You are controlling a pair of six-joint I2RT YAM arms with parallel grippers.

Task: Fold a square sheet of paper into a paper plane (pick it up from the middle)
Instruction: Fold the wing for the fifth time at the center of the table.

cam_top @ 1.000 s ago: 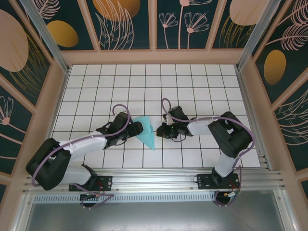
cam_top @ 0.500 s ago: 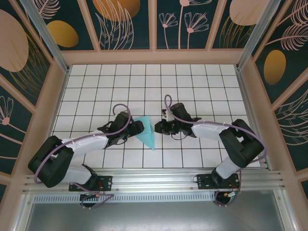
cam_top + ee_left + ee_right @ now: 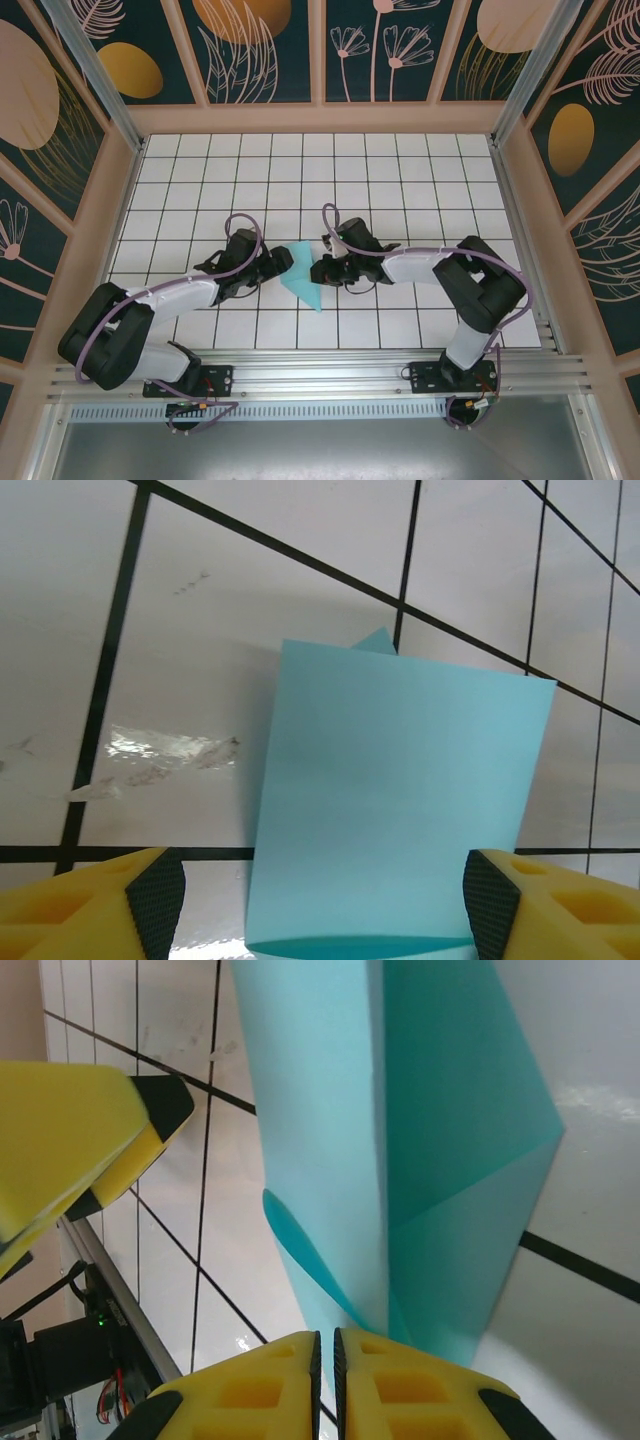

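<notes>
My left claw [image 3: 279, 265] stands spread wide, a pad on either side of the folded sheet of paper [image 3: 395, 800] and touching neither edge; I judge it is placed to take the near end. The sheet sits on the white tiled table [image 3: 400, 180] between my two claws, a pointed wedge with its layers partly lifted. My right claw [image 3: 326, 1340] is nearly closed but holding nothing, its tips just over the sheet. The only obstacle is each claw crowding the other across the paper.

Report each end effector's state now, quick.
Left end effector: open, straddling the folded turquoise paper.
Right end effector: nearly closed, empty, above the paper.
</notes>
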